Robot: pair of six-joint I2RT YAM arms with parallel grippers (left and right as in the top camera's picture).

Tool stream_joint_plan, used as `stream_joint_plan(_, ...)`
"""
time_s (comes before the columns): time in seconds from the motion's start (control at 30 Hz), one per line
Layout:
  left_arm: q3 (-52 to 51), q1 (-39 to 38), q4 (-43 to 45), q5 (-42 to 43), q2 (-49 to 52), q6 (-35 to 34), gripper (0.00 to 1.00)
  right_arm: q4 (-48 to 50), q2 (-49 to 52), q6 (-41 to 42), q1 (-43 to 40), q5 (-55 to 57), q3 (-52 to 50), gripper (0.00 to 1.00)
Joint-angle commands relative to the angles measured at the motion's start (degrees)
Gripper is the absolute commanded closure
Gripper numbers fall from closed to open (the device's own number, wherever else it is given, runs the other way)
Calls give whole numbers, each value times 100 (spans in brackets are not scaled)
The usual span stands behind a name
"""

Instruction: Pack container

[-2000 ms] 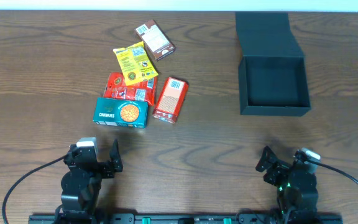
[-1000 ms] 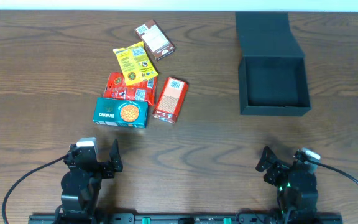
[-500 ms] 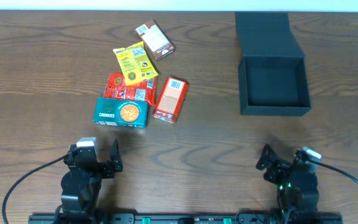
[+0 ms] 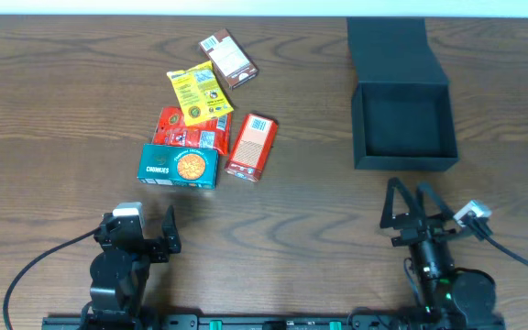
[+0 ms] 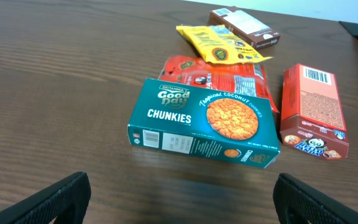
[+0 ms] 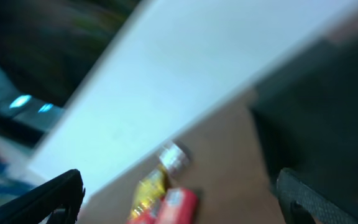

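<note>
1. Container [image 4: 403, 124]: table's 2 o'clock, open, lid flap laid back toward 12.
2. My right gripper [image 4: 411, 203]: at container's 6 o'clock, near its front wall, not touching; jaws spread wide, gripping nothing. Its wrist view is blurred.
3. My left gripper [image 4: 138, 223]: table's 7 o'clock, jaws wide apart, gripping nothing.
4. Snacks at container's 9 o'clock, well apart from it: cookie box [image 4: 179, 166], red carton [image 4: 252, 147] at its 3, red pouch [image 4: 191, 128] at its 12, yellow packet [image 4: 199, 92] overlapping the pouch, brown bar [image 4: 228, 57] farthest toward 12.
</note>
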Motion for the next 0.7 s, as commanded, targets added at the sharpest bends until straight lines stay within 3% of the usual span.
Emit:
stream_joint_plan(0.0,-109,22,15,-109,-37,79,5,146,428,-977,-50,-254,431,1)
stream_joint_plan(0.2,-109,22,15,-109,-35,79,5,-129,2811,-2459,-50,-787,2208,1)
stream_joint_plan(0.33,-109,22,15,-109,-37,79,5,-1019,4603,-3198,-50,-1095,3602,1)
stream_joint_plan(0.5,-109,22,15,-109,-35,79,5,-2601,6773,-3744,-50,-994,5405,1)
stream_joint_plan(0.67,-109,22,15,-127,-35,81,5,-3862,8515,-3738,-46,-476,6664,1)
